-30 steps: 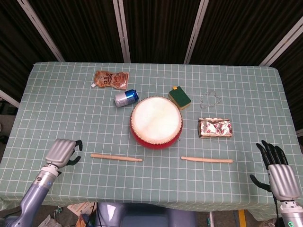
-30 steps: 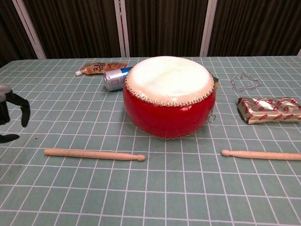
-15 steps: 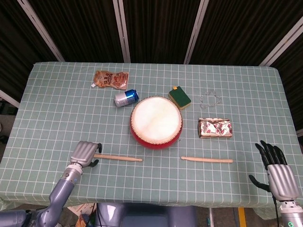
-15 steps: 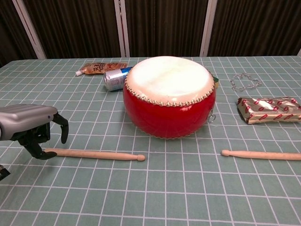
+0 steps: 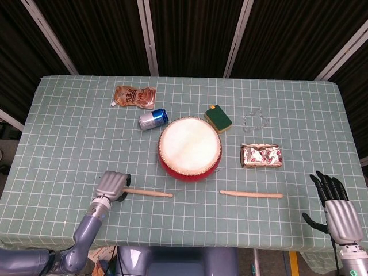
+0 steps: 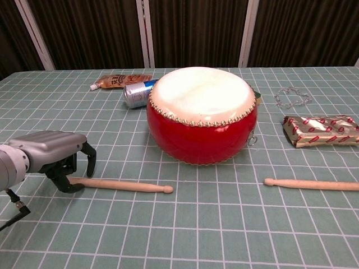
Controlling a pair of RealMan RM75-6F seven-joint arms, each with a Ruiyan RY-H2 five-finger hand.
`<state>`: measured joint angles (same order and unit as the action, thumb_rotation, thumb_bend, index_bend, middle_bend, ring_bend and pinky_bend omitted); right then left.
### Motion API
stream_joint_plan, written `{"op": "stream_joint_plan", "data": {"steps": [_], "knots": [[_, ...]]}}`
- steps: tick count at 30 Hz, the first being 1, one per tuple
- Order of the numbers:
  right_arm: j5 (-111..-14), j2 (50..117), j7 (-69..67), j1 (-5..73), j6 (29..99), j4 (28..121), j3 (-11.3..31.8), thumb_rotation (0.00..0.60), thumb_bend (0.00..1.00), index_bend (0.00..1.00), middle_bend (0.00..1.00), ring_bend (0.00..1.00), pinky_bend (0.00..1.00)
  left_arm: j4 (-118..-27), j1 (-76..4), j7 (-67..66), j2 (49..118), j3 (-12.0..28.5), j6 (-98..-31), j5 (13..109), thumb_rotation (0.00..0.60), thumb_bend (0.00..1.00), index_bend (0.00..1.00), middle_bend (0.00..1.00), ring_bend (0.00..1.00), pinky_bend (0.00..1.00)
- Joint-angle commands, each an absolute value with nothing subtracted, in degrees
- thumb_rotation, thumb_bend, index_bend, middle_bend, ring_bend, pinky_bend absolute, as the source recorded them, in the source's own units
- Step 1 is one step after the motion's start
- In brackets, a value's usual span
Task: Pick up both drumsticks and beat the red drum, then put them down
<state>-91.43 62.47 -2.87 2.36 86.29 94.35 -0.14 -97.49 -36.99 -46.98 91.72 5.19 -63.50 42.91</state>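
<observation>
Currently left hand (image 6: pixel 53 154) curled over butt of pale wooden drumstick (image 6: pixel 126 184), grasp unconfirmed; right hand (image 5: pixel 335 208) spread, 4 o'clock of round red drum (image 5: pixel 190 148).

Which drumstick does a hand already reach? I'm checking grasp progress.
The left drumstick: the left hand is curled over its butt end. The right drumstick lies alone, apart from the right hand.

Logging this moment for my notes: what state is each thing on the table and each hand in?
Left hand: fingers arched over left drumstick's butt, not closed.
Right hand: open, near table edge.
Left drumstick: flat.
Right drumstick: flat, untouched.
Red drum: upright.
Can: on its side.
</observation>
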Motion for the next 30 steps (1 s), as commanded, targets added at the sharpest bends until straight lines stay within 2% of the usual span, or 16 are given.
{"op": "stream_joint_plan", "data": {"steps": [1,9,14,17,21,26,28,30], "knots": [[-91.4,62.5,-2.9,2.3,86.4,94.3,-0.1,0.6,0.25,0.0,0.0,0.0,0.05,-96.9,-37.2,-47.2,92.3,4.8,-63.6,42.4,0.6,0.31,0.48,1.0,1.0,1.0],[-91.6,62.5,-3.0,2.3,86.5,94.3,-0.1,0.6,0.25,0.0,0.0,0.0,0.05,-94.4,-37.8,-47.1,93.6,4.2,-63.5,41.3,0.6,0.32,0.51,1.0,1.0,1.0],[-91.4,62.4,-2.9,2.3,86.4,94.4,-0.1,0.6,0.25,0.0,0.0,0.0,0.05,-93.8,-37.7,-45.9,93.9,4.0,-63.4,41.8,0.6,0.43,0.7,1.0,1.0,1.0],[-91.3,62.4,-3.1,2.2,86.4,94.4,-0.1,0.6,0.25,0.0,0.0,0.0,0.05,-94.4,-37.3,-43.8,93.5,4.1,-64.0,44.0,0.6,0.47,0.75,1.0,1.0,1.0],[-91.1,62.4,-3.2,2.2,86.4,94.4,0.0,0.6,0.25,0.0,0.0,0.0,0.05,-97.6,-36.4,-40.5,91.0,4.9,-65.5,48.1,0.6,0.49,0.77,1.0,1.0,1.0],[-90.9,62.4,-3.0,2.4,85.9,94.8,0.1,0.6,0.25,0.0,0.0,0.0,0.05,-105.3,-34.7,-35.1,84.4,6.0,-67.9,54.5,0.6,0.51,0.77,1.0,1.0,1.0],[-90.8,62.3,-2.7,2.6,85.6,95.1,0.3,0.6,0.25,0.0,0.04,0.08,0.14,-108.4,-33.9,-33.0,81.2,6.4,-68.8,57.1,0.6,0.51,0.77,1.0,1.0,1.0],[-90.6,62.3,-2.3,3.0,85.1,95.5,0.5,0.6,0.25,0.04,0.25,0.34,0.42,-110.8,-33.2,-31.1,78.0,6.5,-69.4,59.3,0.6,0.51,0.77,1.0,1.0,1.0]]}}
